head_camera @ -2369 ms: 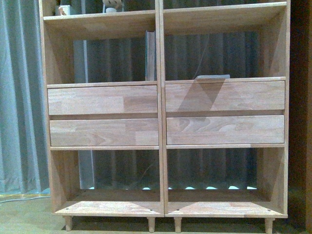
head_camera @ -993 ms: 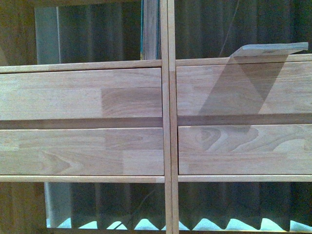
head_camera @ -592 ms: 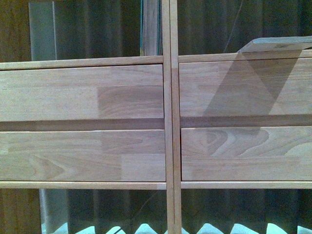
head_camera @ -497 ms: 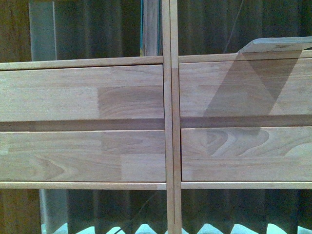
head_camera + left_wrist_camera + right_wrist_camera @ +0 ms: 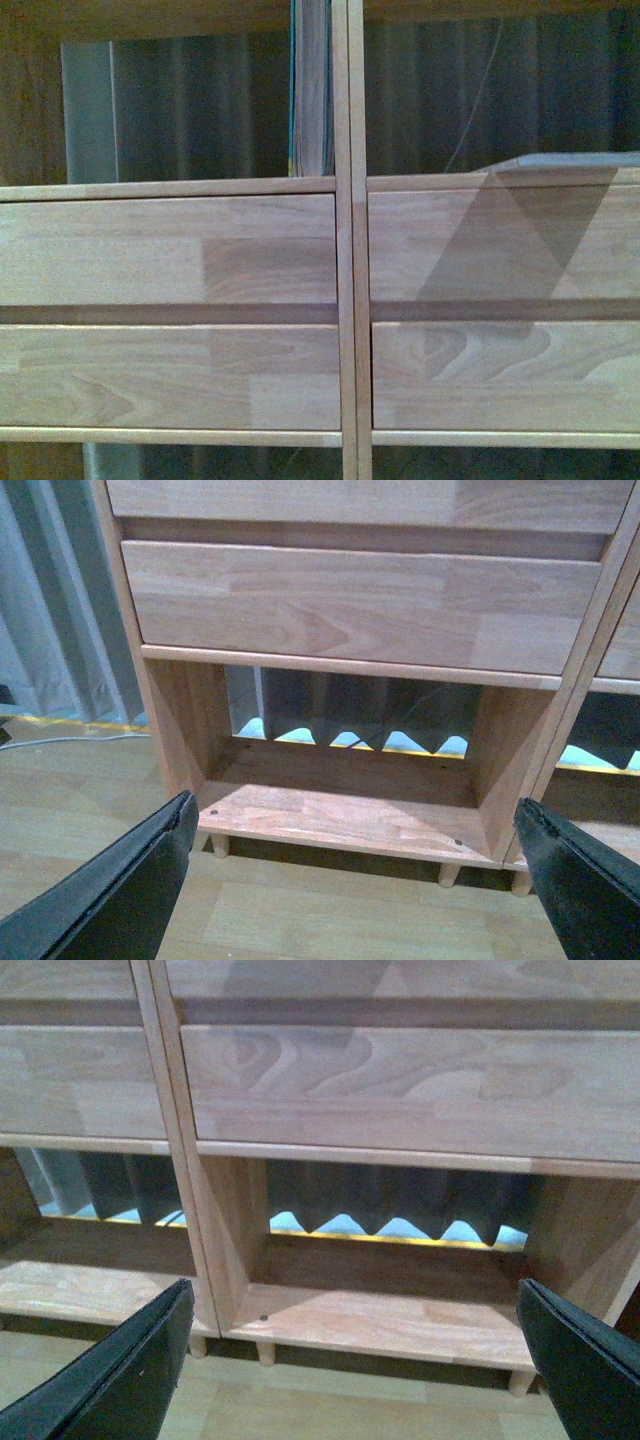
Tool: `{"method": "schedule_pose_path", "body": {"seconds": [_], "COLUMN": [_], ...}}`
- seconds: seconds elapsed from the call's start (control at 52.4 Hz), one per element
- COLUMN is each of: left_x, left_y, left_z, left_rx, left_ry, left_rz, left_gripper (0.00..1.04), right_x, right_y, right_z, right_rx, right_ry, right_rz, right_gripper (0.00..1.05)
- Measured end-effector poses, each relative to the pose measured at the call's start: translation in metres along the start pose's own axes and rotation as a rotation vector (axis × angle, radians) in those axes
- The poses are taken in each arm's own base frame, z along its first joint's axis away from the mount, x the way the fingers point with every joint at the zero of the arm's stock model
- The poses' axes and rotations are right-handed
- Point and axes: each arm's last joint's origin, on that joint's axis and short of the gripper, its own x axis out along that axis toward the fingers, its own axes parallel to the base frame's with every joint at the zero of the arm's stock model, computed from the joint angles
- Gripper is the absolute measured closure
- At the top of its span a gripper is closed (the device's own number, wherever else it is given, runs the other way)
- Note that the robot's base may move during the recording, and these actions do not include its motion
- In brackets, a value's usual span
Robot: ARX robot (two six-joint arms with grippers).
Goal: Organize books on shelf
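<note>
Just left of the divider of the shelf, right against it: teal book, upright, seemingly placed already. Right of the divider, well apart from it: white book, lying flat above the drawers, probably left to stand up. Counted: two books, four drawers, two arms. Spread wide, holding nothing: left gripper, right gripper.
</note>
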Motion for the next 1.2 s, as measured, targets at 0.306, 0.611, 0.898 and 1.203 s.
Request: {"method": "schedule_pose_path", "body": {"seconds": [0.306,0.611,0.898,1.203], "left_x": [0.0,0.0,0.0,0.0], "left_y": [0.0,0.0,0.0,0.0], "left_z": [0.0,0.0,0.0,0.0], "left_rx": [0.0,0.0,0.0,0.0], "left_ry": [0.0,0.0,0.0,0.0], "left_rz": [0.0,0.0,0.0,0.0], "left_gripper": [0.07,0.07,0.07,0.07], "right_x": [0.0,0.0,0.008,0.092], "right_y": [0.0,0.0,-0.006,0.004], "right_z": [0.0,0.0,0.018,0.116], "right_rx": [0.0,0.0,0.231,0.419], "right_ry": [0.0,0.0,0.017,-0.075], "right_rz": [0.0,0.0,0.204,0.244], "right_gripper": [0.07,0.07,0.07,0.07]}}
